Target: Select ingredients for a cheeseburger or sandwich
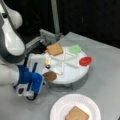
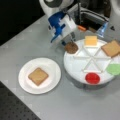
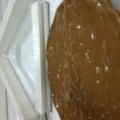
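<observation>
Gripper [image 2: 69, 43]: was right at the patty [image 2: 71, 47] on the round tray [image 2: 75, 67]; fingers' grip could not be told.
Toast [image 2: 38, 76]: lay on the paper plate [image 2: 25, 82].
Cheese [image 2: 90, 40]: sat in the tray.

front views: both look down from above, on adjacent sides of the divided tray [image 1: 75, 75] [image 2: 75, 72] | shared: tray, paper plate [image 1: 60, 110] [image 2: 25, 82], gripper [image 1: 42, 80] [image 2: 68, 41] | wrist: pressed close below the fingers, patty [image 3: 85, 62] fills it

I'm working in a lab: a grey metal table [image 2: 75, 105], a perforated black optical breadboard [image 2: 12, 110], dark curtain backdrop [image 1: 87, 15], and an aluminium post [image 1: 55, 16].
</observation>
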